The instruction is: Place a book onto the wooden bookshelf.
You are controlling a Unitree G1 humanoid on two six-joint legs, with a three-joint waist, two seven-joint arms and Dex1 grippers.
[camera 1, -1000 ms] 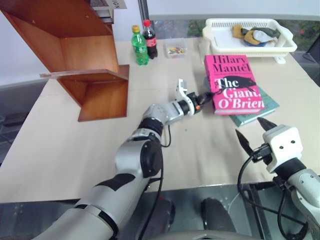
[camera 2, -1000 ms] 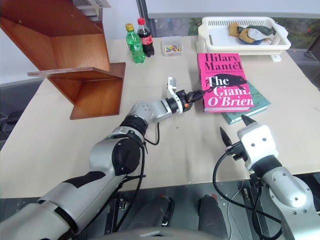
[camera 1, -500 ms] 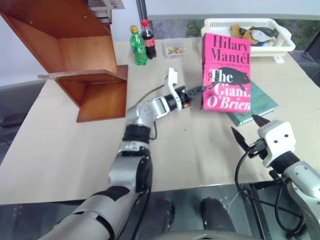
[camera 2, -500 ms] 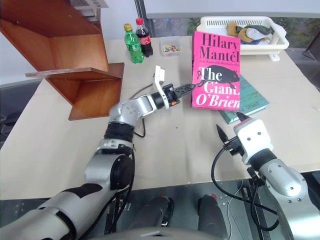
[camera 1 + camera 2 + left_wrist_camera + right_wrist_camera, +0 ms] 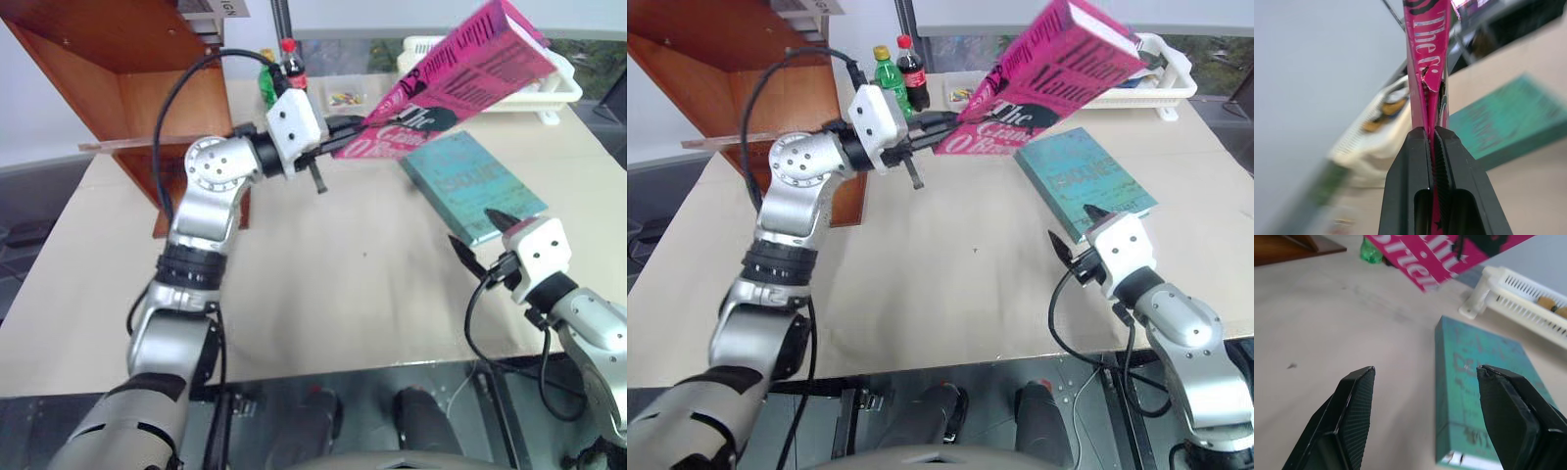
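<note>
**Pink book lifted clear of the table**

Since the earlier frames the pink book (image 5: 460, 73) has been raised off the teal book (image 5: 475, 184), on which it lay a second ago, and has been swung up and toward the robot's left; the left arm has been lifted with it and rolled over.

In the head views, the pink book is seen held in the air above the far part of the table (image 5: 323, 294), tilted steeply, its lower corner pinched by the left gripper (image 5: 338, 127) and its upper end reaching up in front of the white basket tray (image 5: 1161, 83). The wooden bookshelf (image 5: 147, 88) stands at the far left of the table, apart from the book, with the left arm between the two. Nothing of the book is touching the shelf. A green bottle (image 5: 885, 76) and a cola bottle (image 5: 909, 69) are seen beside the shelf, just behind the gripper. The teal book is left flat on the table, uncovered. The right gripper (image 5: 480, 245) is held low near the table's front right, close to the near corner of the teal book, its fingers spread and nothing between them.

In the left wrist view, the two black fingers (image 5: 1415, 191) are seen clenched on the pink cover edge (image 5: 1427, 54), which rises straight from between them; the teal book (image 5: 1498, 122) is blurred beyond.

In the right wrist view, the two fingers (image 5: 1354, 416) are seen standing wide apart over the table, with the teal book (image 5: 1474, 396) lying ahead of them and the pink book's lower edge (image 5: 1440, 259) overhead.
</note>
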